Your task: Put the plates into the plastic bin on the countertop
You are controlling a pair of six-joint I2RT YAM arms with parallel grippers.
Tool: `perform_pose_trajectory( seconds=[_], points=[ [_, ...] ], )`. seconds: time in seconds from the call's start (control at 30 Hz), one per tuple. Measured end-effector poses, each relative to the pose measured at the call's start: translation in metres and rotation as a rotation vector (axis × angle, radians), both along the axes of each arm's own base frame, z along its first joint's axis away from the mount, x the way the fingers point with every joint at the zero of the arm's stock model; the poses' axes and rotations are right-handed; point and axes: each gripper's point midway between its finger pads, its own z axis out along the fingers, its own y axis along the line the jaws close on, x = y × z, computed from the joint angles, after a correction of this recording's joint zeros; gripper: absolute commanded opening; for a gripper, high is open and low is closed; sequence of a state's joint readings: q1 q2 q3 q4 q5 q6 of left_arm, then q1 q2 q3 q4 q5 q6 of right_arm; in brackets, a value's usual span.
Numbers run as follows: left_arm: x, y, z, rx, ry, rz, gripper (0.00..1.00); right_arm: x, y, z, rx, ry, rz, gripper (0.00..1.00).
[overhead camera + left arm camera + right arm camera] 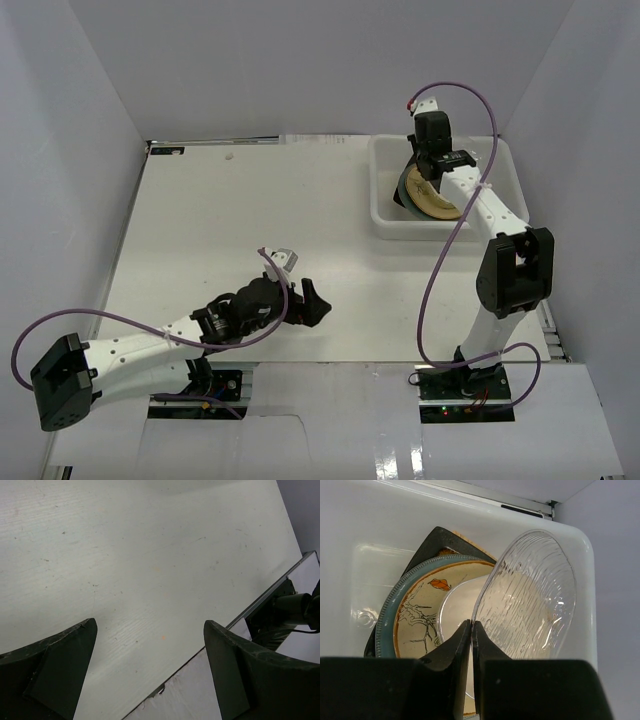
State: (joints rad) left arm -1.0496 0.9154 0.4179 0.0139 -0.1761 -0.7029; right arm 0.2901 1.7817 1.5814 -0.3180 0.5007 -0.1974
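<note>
The white plastic bin [386, 214] stands at the far right of the countertop [250, 230]. My right gripper [471, 624] is shut on the rim of a clear glass plate [530, 600] and holds it tilted over the bin [365, 525]. Below it lie a teal-rimmed round plate with a tree drawing [415, 615], another clear glass plate [452, 610] on top of it, and a black-rimmed dish [437, 537] underneath. In the top view the plates [430, 200] show under the right gripper [432, 158]. My left gripper [308, 303] is open and empty above the countertop [125, 555] near its front edge.
White walls close the countertop on the left, back and right. The countertop's front edge with a metal rail [265, 595] and the right arm's base [295, 605] show in the left wrist view. A small dark fitting [165, 150] sits at the back left corner.
</note>
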Motion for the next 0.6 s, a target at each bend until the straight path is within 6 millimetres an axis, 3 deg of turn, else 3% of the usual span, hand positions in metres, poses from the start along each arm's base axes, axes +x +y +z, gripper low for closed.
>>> perform_pose_trajectory(
  seconds=[0.07, 0.23, 0.27, 0.33, 0.43, 0.5, 0.6],
  points=[
    [0.001, 0.002, -0.002, 0.013, -0.005, 0.007, 0.98, -0.002, -0.002, -0.003, -0.021, 0.006, -0.003, 0.14],
    [0.006, 0.004, -0.003, 0.053, -0.028, 0.014, 0.98, -0.014, -0.007, -0.029, -0.073, 0.065, -0.003, 0.49],
    [0.007, 0.004, -0.003, 0.063, -0.031, 0.015, 0.98, -0.016, -0.007, -0.031, -0.08, 0.071, -0.001, 0.58],
    [0.01, 0.004, 0.0, 0.074, -0.04, 0.019, 0.98, -0.018, -0.005, -0.028, -0.078, 0.065, 0.001, 0.88],
    [0.013, 0.005, 0.007, 0.085, -0.057, 0.027, 0.98, -0.025, 0.002, -0.008, -0.068, 0.026, 0.012, 0.94],
    [0.016, 0.004, 0.014, 0.085, -0.074, 0.035, 0.98, -0.036, 0.016, 0.016, -0.043, -0.028, 0.039, 0.9],
    [0.023, 0.001, 0.035, 0.067, -0.113, 0.047, 0.98, -0.071, 0.048, 0.057, 0.048, -0.134, 0.124, 0.9]
  ],
)
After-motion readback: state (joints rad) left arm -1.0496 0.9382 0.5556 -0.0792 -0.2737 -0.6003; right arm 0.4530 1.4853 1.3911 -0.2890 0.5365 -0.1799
